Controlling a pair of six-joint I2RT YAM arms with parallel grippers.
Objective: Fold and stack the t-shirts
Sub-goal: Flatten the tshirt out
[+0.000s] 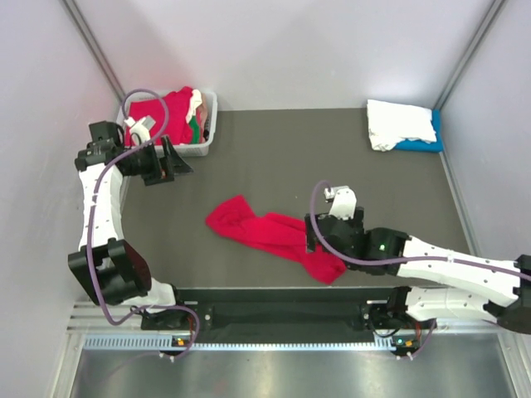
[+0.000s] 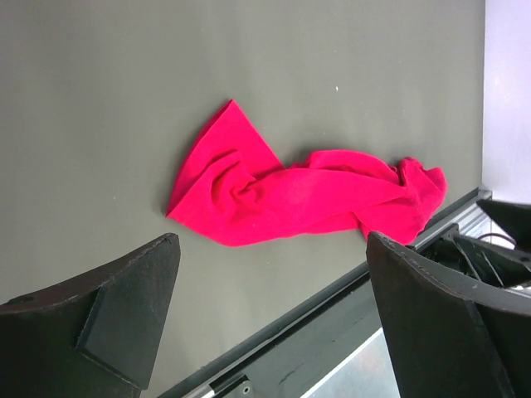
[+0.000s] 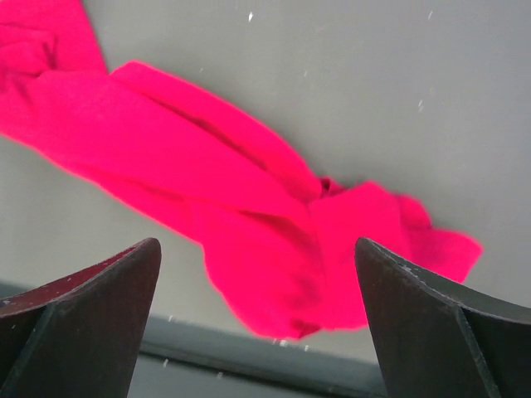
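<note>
Pale walls close in a dark grey table mat (image 1: 290,149), and on it lies a soft, bright red t-shirt (image 1: 265,232), scrunched up into a long twisty lump. The right gripper (image 3: 257,249) hangs just over the bunched end of that shirt, the end nearest the arms. Its two black fingers are spread wide with nothing between them. The left gripper (image 1: 168,162) is spread wide too and holds nothing. It hangs well away from the shirt, just beside a pale see-through plastic tub (image 1: 209,124) with more red cloth (image 1: 170,106) piled inside. Far from both grippers, in the back corner on the right gripper's side, a folded white shirt (image 1: 398,123) sits on top of a blue shirt (image 1: 421,146). I think the job right now is to get the red t-shirt flat, because you cannot fold a lump. To do it well, the right gripper should go down and pinch a thin edge or corner below it, not a fat bunch. The left gripper should come over to the pointed end nearer its side and pinch there. Then both can pull apart gently and lay the shirt smooth. Grabbing the middle or tugging hard would likely just twist it more.
</note>
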